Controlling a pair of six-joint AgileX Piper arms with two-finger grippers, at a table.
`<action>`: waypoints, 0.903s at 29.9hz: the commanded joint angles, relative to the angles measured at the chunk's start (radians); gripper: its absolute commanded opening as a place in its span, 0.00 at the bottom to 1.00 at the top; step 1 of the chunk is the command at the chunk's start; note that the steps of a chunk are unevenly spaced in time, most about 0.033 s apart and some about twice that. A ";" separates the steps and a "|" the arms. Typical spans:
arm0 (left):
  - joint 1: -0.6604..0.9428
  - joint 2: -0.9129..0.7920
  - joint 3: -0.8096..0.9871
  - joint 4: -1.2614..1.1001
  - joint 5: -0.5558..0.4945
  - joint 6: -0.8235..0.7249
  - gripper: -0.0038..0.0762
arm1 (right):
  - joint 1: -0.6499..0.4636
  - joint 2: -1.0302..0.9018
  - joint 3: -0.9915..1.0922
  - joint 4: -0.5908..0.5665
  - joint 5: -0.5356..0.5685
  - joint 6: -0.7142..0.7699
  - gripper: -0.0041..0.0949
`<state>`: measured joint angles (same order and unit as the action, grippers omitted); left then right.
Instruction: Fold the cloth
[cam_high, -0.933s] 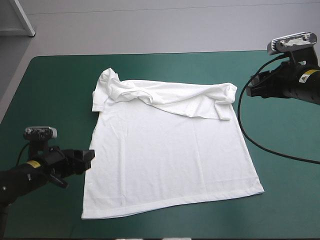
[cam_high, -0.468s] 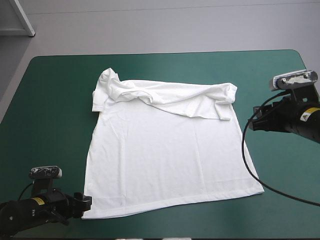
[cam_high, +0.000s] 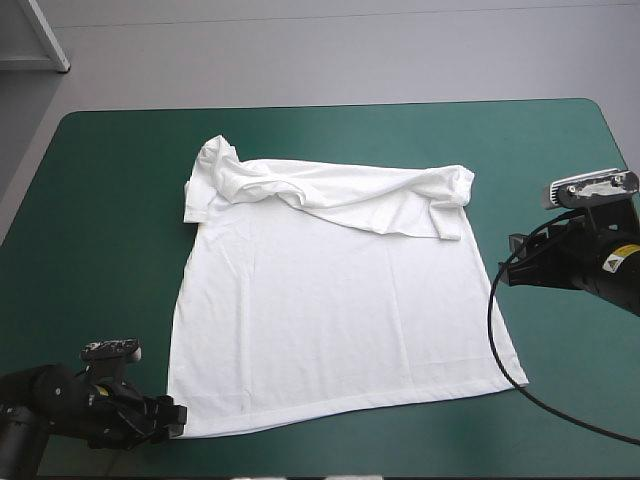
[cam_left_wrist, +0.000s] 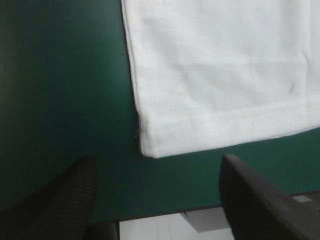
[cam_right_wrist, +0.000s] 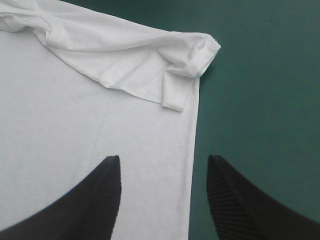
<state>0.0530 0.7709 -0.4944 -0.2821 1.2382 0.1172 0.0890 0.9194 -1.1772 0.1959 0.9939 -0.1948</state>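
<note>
- High view: the T-shirt (cam_high: 340, 310) lies spread flat mid-table on the teal-green cover (cam_high: 110, 200), with its collar end rumpled and folded over toward 12 o'clock.
- My left gripper (cam_left_wrist: 157, 160) is spread, low by the stitched hem corner at 7 o'clock. My right gripper (cam_right_wrist: 164, 159) is spread too, aimed at the side edge at 3 o'clock.
- I judge this the approach before a fold; next I must pinch the thin, limp knit cleanly off the cover.

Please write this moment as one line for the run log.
T-shirt: spread flat, far end folded over | left gripper: open, at near-left hem corner | right gripper: open, at right edge
</note>
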 joint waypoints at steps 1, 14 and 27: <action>-0.026 0.091 -0.021 -0.017 0.024 0.006 0.67 | -0.010 -0.011 -0.023 0.009 -0.074 0.000 0.54; -0.081 0.349 -0.021 -0.062 -0.061 0.083 0.67 | -0.010 -0.011 -0.023 0.011 -0.085 0.000 0.53; -0.321 0.482 -0.021 -0.093 -0.245 0.075 0.30 | -0.010 -0.011 -0.026 0.011 -0.075 0.006 0.51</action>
<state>-0.2407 1.2193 -0.5531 -0.1920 1.2151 0.1696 0.0879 0.9194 -1.1772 0.1968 0.9716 -0.1883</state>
